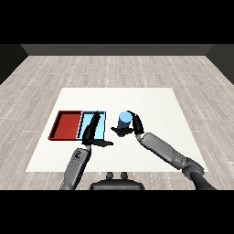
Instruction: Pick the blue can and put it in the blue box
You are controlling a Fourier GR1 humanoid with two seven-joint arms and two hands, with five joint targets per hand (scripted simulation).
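The blue can [124, 120] stands upright just right of the light blue tray [102, 124]. My right hand [135, 125] is curled round the can, fingers on its right side and thumb reaching under its left. My left hand [91, 130] lies over the light blue tray with straight fingers pointing away and thumb stretched to the right, holding nothing. I cannot tell whether the can rests on the table or is lifted slightly.
A red tray [66, 125] lies directly left of the light blue one, sharing a wall. Both trays sit on the left half of the white table [151, 100]. Grey wooden floor surrounds the table.
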